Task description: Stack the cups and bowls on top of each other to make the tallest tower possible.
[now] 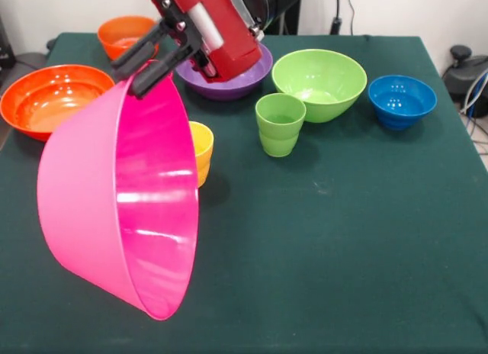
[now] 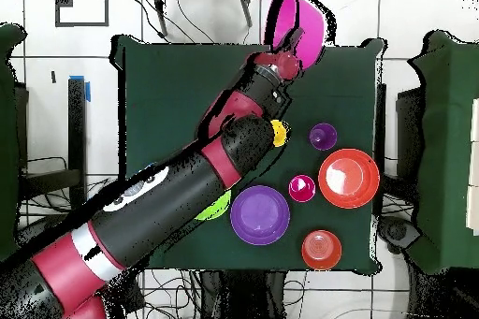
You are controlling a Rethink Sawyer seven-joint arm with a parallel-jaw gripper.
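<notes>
My gripper (image 1: pixel 126 78) is shut on the rim of the large pink bowl (image 1: pixel 114 201) and holds it tipped on its side, with the opening facing right in the front view. The overhead view shows the gripper (image 2: pixel 288 58) and pink bowl (image 2: pixel 299 23) at the table's far edge. A yellow cup (image 1: pixel 202 149) stands partly hidden behind the bowl. A green cup (image 1: pixel 280 123) stands mid-table. In the overhead view the purple cup (image 2: pixel 323 135) and red cup (image 2: pixel 301 187) stand by the large orange bowl (image 2: pixel 349 177). In the front view both are hidden.
Lime green bowl (image 1: pixel 319 83), blue bowl (image 1: pixel 402 101), purple bowl (image 1: pixel 229 85), large orange bowl (image 1: pixel 53 98) and small orange bowl (image 1: pixel 126 33) line the robot's side of the table. My arm (image 2: pixel 187 203) crosses the table and covers most of the lime bowl in the overhead view.
</notes>
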